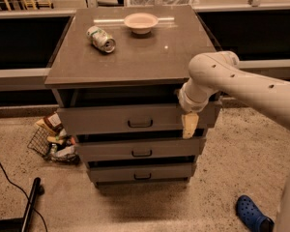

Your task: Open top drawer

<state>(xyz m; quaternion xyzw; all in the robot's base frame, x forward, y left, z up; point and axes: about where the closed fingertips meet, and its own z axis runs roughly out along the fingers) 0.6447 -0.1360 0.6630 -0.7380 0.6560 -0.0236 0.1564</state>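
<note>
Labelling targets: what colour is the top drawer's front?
Top drawer is grey-brown, camera view; gripper hangs at its right end.

One high, near, downward view of the cabinet (135,62) front, end effector (189,126) right of centre
</note>
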